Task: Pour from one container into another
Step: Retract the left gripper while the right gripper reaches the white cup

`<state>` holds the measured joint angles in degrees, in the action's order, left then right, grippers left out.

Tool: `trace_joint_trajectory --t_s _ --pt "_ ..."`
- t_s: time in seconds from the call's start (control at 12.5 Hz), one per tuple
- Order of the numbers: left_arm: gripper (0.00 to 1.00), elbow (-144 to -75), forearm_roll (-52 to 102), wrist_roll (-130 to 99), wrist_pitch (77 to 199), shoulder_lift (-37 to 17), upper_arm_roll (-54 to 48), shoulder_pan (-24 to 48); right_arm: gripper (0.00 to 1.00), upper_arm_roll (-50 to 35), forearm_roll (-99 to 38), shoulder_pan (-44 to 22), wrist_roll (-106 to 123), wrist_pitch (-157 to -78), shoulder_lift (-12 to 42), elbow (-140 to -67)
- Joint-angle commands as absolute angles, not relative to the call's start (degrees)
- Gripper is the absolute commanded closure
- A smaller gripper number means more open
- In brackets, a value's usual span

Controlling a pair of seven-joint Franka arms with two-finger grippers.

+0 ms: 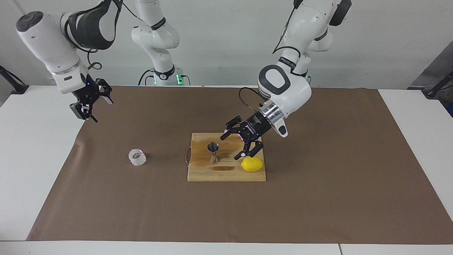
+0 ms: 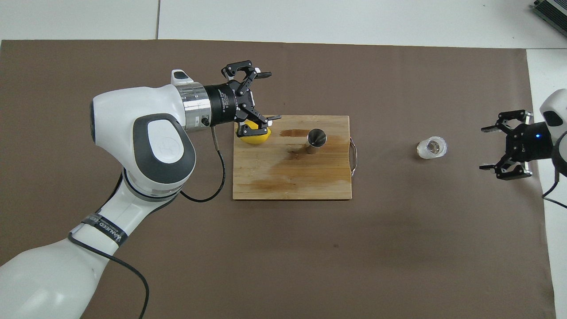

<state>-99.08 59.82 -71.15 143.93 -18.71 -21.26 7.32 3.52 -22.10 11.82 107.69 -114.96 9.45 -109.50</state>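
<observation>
One lemon (image 1: 252, 164) beside jigger (image 1: 213, 153)

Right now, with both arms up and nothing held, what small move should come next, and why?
Probably bring the right gripper down toward the glass cup. Its fingers are open and empty, it hangs over the mat's edge at that end, and the cup stands untouched on the mat. The jigger stands upright on the cutting board; the left gripper is open above the lemon.
</observation>
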Motion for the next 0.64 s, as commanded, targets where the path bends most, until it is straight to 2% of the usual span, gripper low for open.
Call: trace_joint_trajectory --t_s 0.0,0.32,0.56 --pt "0.0 -101.16 44.8 -71.19 139.14 -14.77 -21.27 3.53 0.0 2.9 -28.45 12.83 115.28 -118.37 13.52 -108.9" --pt "0.0 -99.76 20.71 -69.1 131.5 -13.28 -21.36 -0.78 0.0 2.37 -39.6 13.8 121.0 -116.37 21.08 -108.37" --pt "0.0 -99.93 11.7 -57.28 125.97 -11.26 -21.36 -3.76 0.0 2.2 -40.34 13.27 122.69 -116.81 22.06 -108.1"
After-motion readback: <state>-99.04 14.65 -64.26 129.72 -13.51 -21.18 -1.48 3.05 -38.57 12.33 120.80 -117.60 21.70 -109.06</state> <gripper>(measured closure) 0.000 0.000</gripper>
